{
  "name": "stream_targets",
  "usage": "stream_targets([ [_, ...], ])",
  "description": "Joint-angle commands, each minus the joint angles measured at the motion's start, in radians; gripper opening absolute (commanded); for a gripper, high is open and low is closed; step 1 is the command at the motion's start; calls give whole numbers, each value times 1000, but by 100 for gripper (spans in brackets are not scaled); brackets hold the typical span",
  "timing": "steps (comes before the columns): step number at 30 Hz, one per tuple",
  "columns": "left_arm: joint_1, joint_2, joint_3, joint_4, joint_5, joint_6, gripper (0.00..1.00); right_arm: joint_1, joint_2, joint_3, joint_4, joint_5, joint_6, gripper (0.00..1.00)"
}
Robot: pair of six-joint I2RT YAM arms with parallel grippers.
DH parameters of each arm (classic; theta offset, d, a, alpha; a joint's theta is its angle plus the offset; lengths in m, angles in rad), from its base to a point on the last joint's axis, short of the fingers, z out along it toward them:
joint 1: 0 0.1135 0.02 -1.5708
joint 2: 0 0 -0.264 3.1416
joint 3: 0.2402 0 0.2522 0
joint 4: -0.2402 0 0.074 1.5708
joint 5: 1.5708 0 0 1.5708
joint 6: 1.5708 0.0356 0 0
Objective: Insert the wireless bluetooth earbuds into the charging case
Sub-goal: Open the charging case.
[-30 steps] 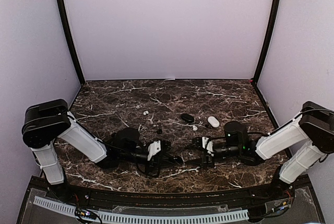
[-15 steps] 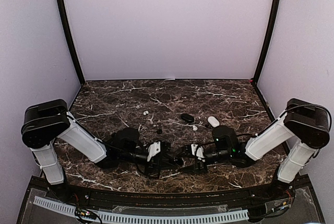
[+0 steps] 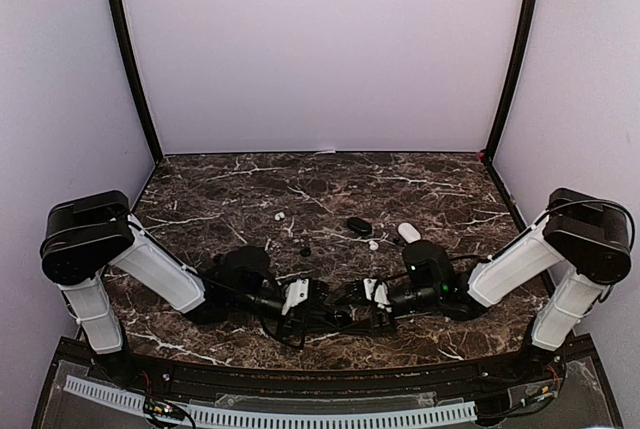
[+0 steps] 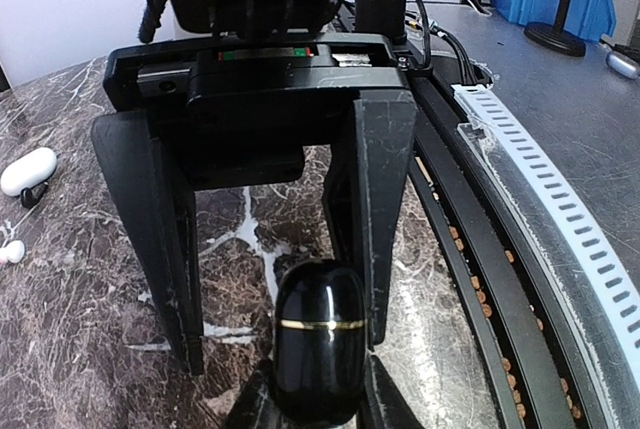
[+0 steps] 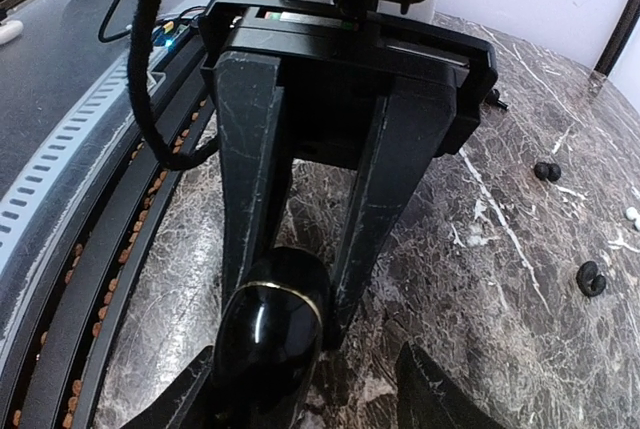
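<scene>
L jaws clamped on black case (image 4: pixel 320 344), near front of desk (image 3: pixel 200 199). R jaws apart, straddling it; can't tell if touching. I see earbuds loose on desk farther back: white one (image 3: pixel 373 245), black one (image 5: pixel 591 279).
</scene>
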Motion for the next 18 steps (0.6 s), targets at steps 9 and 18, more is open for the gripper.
stream_targets([
  [9, -13, -7, 23, -51, 65, 33, 20, -96, -109, -58, 80, -49, 56, 57],
  [18, -10, -16, 11, -7, 55, -13, 19, -99, -109, -59, 77, -45, 54, 57],
])
